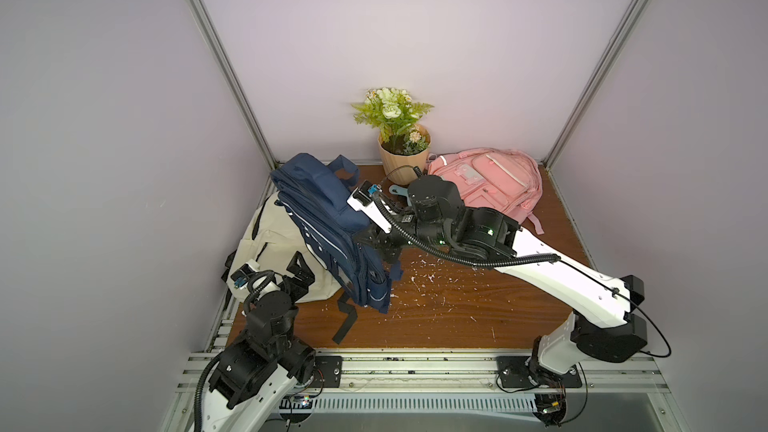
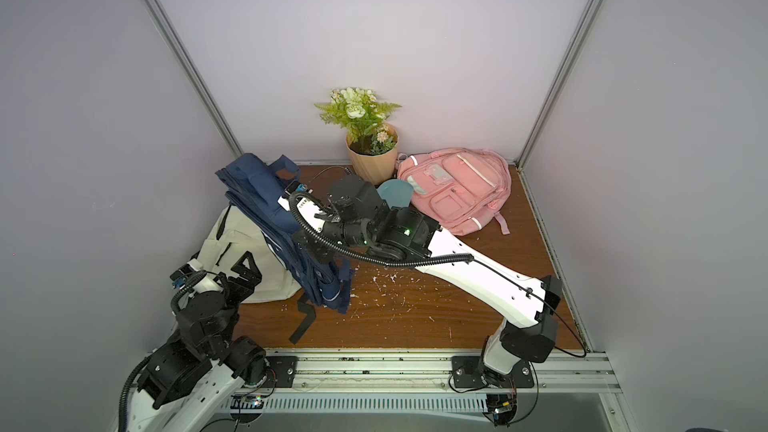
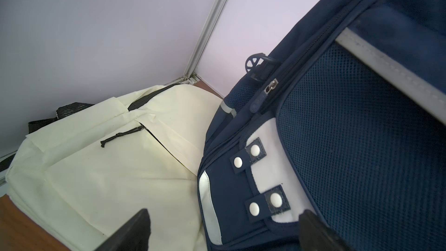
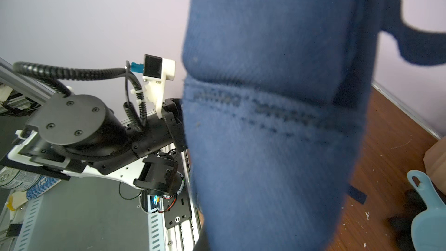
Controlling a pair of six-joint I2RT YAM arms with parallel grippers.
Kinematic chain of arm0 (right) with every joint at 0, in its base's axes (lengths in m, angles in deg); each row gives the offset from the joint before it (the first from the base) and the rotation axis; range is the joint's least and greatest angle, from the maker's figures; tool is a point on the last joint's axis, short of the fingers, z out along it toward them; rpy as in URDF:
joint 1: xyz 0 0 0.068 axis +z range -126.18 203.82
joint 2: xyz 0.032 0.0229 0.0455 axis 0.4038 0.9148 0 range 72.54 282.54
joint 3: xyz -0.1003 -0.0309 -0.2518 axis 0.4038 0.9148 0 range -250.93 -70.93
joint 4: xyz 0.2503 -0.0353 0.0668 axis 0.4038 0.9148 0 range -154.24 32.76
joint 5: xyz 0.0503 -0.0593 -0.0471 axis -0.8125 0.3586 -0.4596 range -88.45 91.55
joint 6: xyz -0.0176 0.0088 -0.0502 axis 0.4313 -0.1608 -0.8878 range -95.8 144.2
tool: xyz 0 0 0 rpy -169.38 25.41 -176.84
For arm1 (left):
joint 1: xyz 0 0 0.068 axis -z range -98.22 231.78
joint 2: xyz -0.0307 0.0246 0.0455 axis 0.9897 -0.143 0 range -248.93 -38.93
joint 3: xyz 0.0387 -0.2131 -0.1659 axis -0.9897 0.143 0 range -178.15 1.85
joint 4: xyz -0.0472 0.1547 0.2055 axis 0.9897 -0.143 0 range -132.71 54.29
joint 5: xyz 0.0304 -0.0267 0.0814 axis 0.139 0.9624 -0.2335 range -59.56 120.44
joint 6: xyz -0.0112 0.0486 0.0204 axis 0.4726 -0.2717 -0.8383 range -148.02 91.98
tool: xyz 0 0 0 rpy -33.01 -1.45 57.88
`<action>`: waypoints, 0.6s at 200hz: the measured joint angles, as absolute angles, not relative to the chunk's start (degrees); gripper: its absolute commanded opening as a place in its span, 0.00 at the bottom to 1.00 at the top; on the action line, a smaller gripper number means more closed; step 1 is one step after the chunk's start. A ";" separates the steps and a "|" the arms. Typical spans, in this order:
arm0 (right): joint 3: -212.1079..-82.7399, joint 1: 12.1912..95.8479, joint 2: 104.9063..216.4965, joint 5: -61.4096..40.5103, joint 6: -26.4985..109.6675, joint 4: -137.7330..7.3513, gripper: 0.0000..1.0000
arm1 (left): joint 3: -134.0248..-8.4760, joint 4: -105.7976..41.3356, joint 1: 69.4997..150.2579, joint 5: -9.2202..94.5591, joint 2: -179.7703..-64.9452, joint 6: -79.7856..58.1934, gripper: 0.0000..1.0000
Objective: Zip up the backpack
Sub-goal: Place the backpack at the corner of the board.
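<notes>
Navy backpack (image 1: pixel 328 226): where does it stand? (Visitor)

On end at the left of the table (image 1: pixel 478 297), leaning over the cream backpack (image 1: pixel 266 251). Its long axis runs from the near middle of the table up toward the far left corner. (Technician)

What holds it? (Visitor)

Right gripper (image 1: pixel 382 249): narrow, clamped on navy fabric on the side facing the table's middle. The fingertips are buried in cloth, so the exact grip point cannot be told. (Technician)

And the other arm? (Visitor)

Left gripper (image 1: pixel 301 274): jaws wide and empty, over the cream backpack, just beside the navy backpack's front face and pointing at it. It is the nearer hand and the only free one. (Technician)

What does the next move turn on? (Visitor)

The zipper slider (image 3: pixel 270 88). Seen from the left wrist, it lies ahead of the open jaws, on the zipper track (image 3: pixel 313 51), which follows the long axis. Judgement: advance along that face, close on the pull tab (image 3: pixel 256 103), then draw along the track. Which direction closes it is not clear. (Technician)

Obstructions? (Visitor)

Snap tabs (image 3: pixel 251 155) lie between the jaws and the slider, and the cream backpack sits close beneath. A black strap (image 1: pixel 347 317) hangs at the near end. Pink backpack (image 1: pixel 490 184), flower pot (image 1: pixel 403 164) and blue scoop (image 2: pixel 395 195) are well apart. (Technician)
</notes>
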State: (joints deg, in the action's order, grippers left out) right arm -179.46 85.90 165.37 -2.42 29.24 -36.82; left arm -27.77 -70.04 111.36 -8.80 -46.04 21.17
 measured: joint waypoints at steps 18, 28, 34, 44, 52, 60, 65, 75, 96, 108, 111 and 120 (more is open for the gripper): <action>-179.75 79.83 167.80 -3.20 30.07 -38.92 0.00 | -27.42 -68.97 111.36 -8.30 -47.62 20.78 0.96; -182.11 76.59 171.23 -1.32 29.87 -39.07 0.00 | -27.23 -68.51 111.36 -7.97 -48.95 20.54 0.96; -184.10 75.26 173.68 -0.04 29.72 -38.94 0.00 | -27.10 -68.31 111.36 -7.78 -49.87 20.43 0.96; -188.08 73.07 178.44 2.04 29.52 -38.92 0.00 | -26.94 -68.16 111.36 -7.45 -51.20 20.41 0.96; -190.98 71.63 182.29 4.05 29.28 -39.03 0.00 | -26.83 -68.09 111.36 -7.25 -52.45 20.47 0.96; -193.30 70.34 185.88 6.00 29.04 -39.16 0.00 | -26.66 -68.07 111.36 -7.25 -53.58 20.74 0.96; -194.13 69.71 187.58 7.16 28.87 -39.16 0.00 | -26.55 -68.12 111.36 -7.25 -54.22 20.95 0.96; -195.24 68.72 190.79 9.47 28.54 -39.09 0.00 | -26.02 -68.09 111.36 -7.23 -55.38 21.35 0.96; -196.32 67.59 195.08 13.45 28.28 -38.61 0.00 | -24.78 -68.14 111.36 -7.12 -56.86 22.00 0.96; -196.36 67.45 196.45 14.94 28.25 -38.20 0.00 | -24.32 -68.18 111.36 -7.21 -58.02 22.70 0.96; -196.36 67.48 196.65 15.29 28.25 -38.02 0.00 | -24.30 -68.25 111.36 -7.23 -58.30 22.81 0.96; -196.25 67.48 196.91 15.66 28.25 -37.83 0.00 | -24.19 -68.25 111.36 -7.30 -59.77 23.25 0.96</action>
